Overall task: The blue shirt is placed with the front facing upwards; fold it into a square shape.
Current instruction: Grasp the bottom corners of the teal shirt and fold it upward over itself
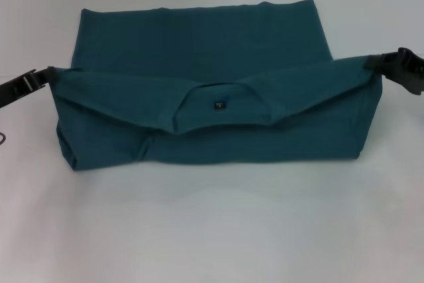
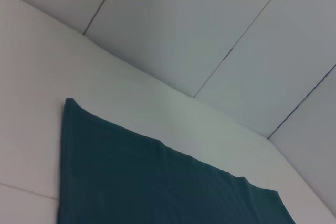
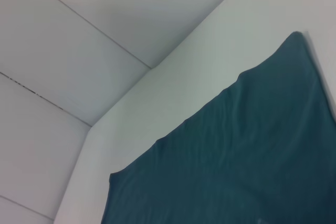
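Currently mid-fold: blue shirt (image 1: 199, 97) lies centred on white worktop (image 1: 212, 230), collar end lifted and doubled toward hem, collar tag (image 1: 219, 104) on top. Left claw (image 1: 48, 76) and right claw (image 1: 376, 63) each clenched on a corner of the lifted fold, at opposite ends. Next, imo: carry edge fwd evenly, lay flat, then release.

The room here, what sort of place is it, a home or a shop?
Probably a lab or test bench: a bare white table, plain white panelled walls, and two black grippers, left and right, holding the blue shirt at its sides.
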{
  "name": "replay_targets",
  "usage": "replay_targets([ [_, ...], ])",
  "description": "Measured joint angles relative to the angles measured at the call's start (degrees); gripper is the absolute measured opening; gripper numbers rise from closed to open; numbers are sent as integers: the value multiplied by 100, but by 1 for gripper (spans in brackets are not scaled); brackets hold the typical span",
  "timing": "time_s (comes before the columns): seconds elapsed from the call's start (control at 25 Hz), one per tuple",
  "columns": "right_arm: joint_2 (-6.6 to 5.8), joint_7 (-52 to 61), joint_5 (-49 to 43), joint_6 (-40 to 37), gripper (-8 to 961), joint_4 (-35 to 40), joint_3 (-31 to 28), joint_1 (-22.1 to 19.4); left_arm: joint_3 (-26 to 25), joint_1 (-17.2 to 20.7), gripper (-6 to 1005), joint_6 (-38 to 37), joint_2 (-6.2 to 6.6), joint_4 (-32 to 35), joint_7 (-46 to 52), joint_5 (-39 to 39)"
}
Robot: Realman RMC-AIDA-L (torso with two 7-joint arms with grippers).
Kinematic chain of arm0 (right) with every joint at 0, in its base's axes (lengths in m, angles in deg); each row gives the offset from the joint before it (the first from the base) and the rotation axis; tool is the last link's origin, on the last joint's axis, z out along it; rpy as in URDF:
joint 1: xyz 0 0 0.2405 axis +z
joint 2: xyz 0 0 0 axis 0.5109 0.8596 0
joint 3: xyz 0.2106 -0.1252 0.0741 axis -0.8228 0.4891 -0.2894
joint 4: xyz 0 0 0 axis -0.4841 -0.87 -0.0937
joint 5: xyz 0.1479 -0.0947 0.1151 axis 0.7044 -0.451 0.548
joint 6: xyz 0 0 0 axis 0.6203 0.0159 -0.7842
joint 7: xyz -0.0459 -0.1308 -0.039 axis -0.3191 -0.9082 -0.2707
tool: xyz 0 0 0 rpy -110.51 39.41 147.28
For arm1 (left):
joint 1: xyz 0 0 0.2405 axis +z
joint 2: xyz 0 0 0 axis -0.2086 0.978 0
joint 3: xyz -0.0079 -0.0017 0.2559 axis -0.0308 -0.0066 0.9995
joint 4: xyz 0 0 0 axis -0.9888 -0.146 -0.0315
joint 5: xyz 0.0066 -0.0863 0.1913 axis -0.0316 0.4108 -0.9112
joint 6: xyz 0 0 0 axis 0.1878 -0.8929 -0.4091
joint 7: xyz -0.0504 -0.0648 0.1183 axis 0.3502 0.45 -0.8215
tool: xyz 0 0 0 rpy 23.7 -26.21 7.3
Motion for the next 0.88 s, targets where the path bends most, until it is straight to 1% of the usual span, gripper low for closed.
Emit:
replay_targets([
  [0.24, -8, 0, -4, 254, 41, -13, 123, 96, 261, -112, -1, 364, 7, 13, -6, 27],
  [0.36, -7, 0, 0, 354, 44, -13, 159, 124, 315, -164, 0, 507, 8, 67, -39, 27],
  [0.6, -8, -48, -4, 460, 48, -36, 169, 156, 334, -289, 0, 674, 6, 157, -133, 29],
  [0.88, -25, -70, 2, 542, 54, -75, 168, 195, 343, -401, -1, 837, 39, 219, -208, 29],
])
